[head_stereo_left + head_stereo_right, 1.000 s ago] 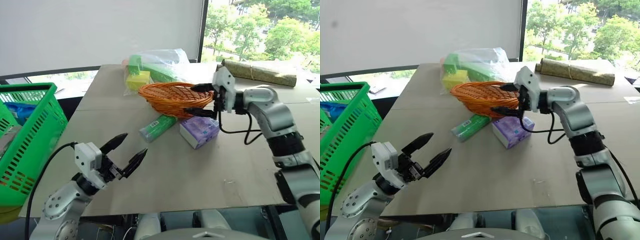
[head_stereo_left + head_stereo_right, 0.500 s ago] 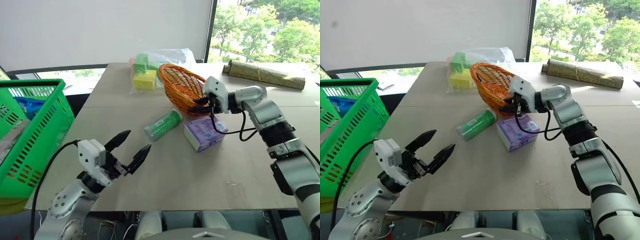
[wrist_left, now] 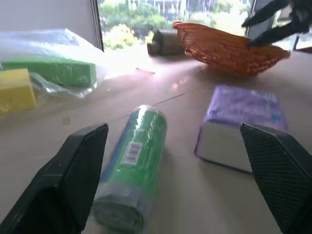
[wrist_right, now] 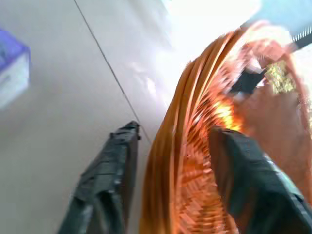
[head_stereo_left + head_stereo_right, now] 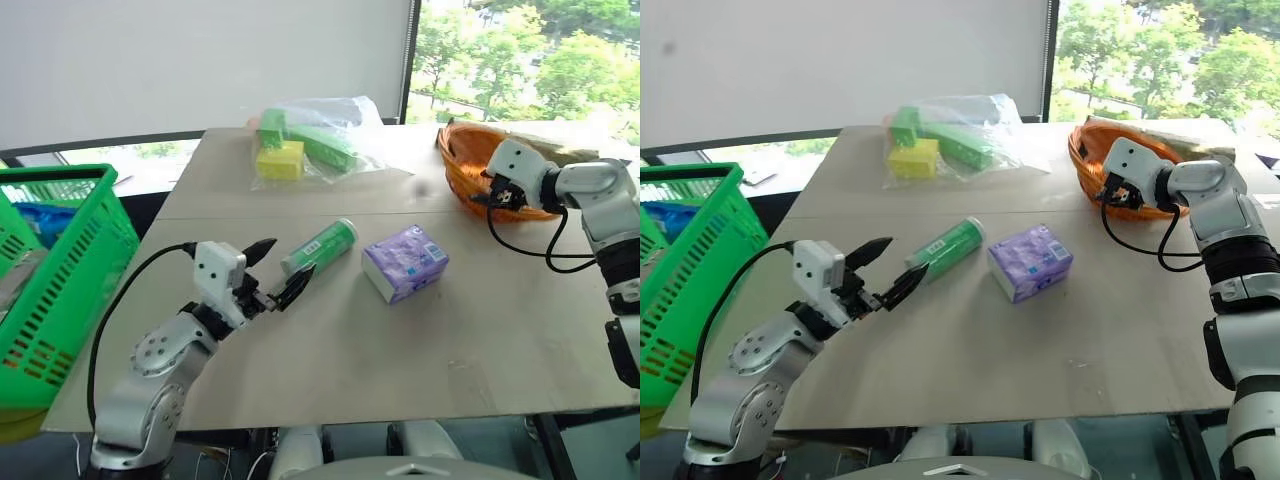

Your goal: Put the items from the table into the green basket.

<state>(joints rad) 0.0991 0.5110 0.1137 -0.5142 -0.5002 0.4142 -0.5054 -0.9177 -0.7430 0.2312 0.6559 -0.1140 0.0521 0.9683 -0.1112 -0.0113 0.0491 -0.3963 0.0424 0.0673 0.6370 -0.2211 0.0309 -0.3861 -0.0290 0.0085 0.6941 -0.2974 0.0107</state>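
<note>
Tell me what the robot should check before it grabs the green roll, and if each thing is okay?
1. Left gripper open wide: ok.
2. Green roll free on the table, touching nothing else: ok.
3. Roll lined up between the left fingers, seen from the left wrist: ok.
4. Fingers around the roll: not ok, it lies ahead of them.
5. Green basket has room: cannot tell, something blue is inside.
6. Right gripper out of the way: ok, its fingers straddle the orange basket's rim far off; purple tissue pack waits untouched.
</note>
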